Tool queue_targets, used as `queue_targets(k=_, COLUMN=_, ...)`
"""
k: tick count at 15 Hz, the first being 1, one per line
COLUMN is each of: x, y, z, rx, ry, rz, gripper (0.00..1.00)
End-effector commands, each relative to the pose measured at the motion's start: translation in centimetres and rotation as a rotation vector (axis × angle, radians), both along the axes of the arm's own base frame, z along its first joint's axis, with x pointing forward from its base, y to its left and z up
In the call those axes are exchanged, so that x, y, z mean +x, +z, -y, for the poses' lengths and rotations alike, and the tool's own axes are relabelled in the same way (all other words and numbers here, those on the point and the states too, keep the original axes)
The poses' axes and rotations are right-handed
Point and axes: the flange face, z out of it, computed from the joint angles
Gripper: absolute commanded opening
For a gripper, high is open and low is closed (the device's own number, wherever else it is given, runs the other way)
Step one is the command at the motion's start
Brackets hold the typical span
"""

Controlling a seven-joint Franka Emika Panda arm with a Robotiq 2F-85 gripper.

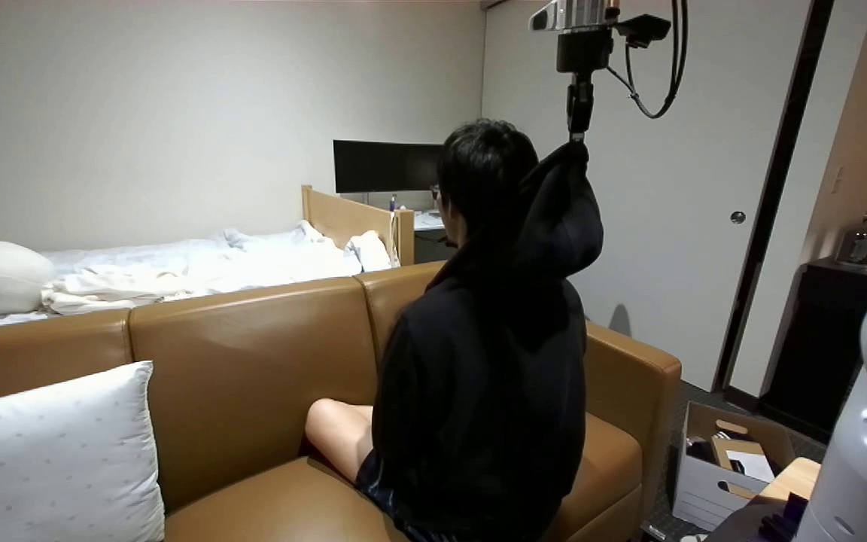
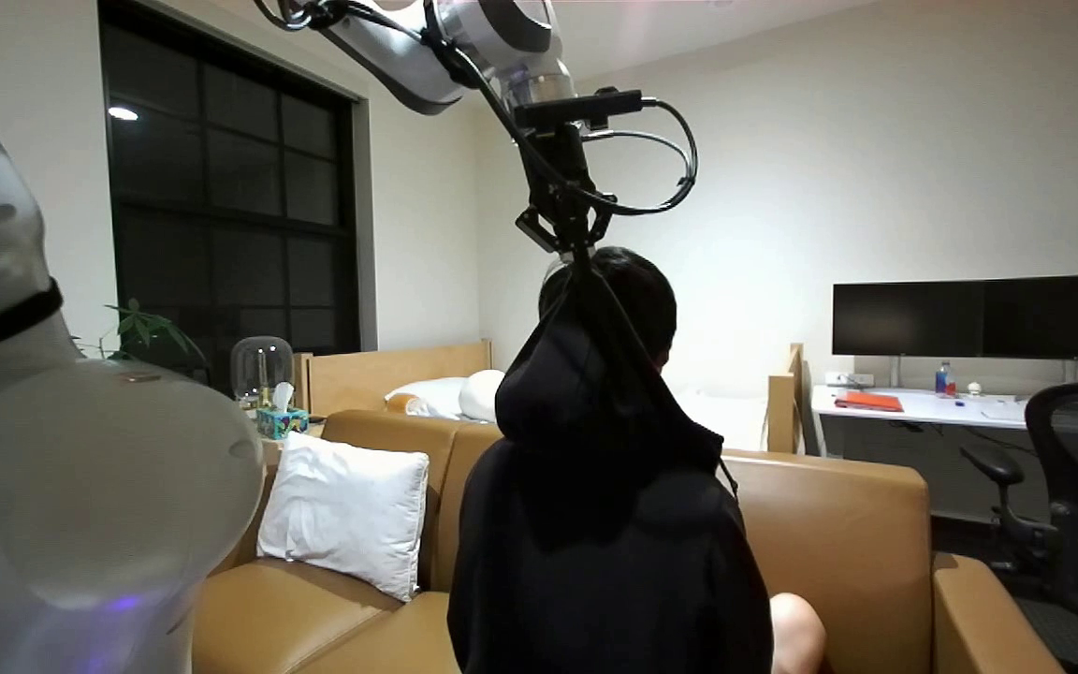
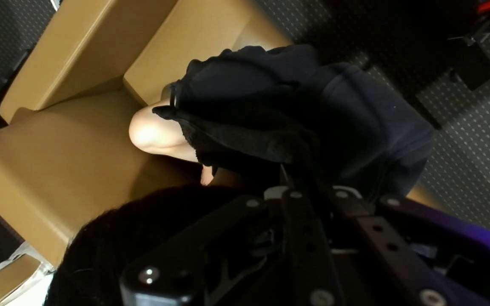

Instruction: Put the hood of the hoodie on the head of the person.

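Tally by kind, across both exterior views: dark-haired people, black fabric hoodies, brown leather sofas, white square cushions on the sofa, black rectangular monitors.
Dark-haired person: 1
Black fabric hoodie: 1
Brown leather sofa: 1
White square cushion: 1
Black rectangular monitors: 2
Total: 6

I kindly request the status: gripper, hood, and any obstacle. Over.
Gripper: jaws shut on top of hood. Held up behind head, not yet over it. No obstacle seen between them.

Beside the gripper [image 2: 580, 252], the person's head [image 2: 647, 290] is being partly hidden by the hood [image 2: 558, 374]; above, the Panda arm [image 2: 478, 33] is being cropped in both exterior views. In the wrist view, the gripper's hold is being lost in darkness.
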Motion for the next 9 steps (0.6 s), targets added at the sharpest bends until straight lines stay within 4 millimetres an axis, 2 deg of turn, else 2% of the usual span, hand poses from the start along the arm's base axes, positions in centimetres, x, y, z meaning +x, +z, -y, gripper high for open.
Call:
queue_targets(k=1, x=0.2, y=-0.4, z=-0.4, rx=-0.012, ry=-0.008, rz=-0.002, gripper=0.02)
queue_targets(k=6, x=2.1, y=0.3, z=-1.8, rx=-0.054, ry=-0.003, rz=0.025, gripper=0.02)
queue_targets(k=9, x=3.0, y=2.1, z=-2.4, rx=-0.077, ry=-0.005, rz=0.075, gripper=0.02)
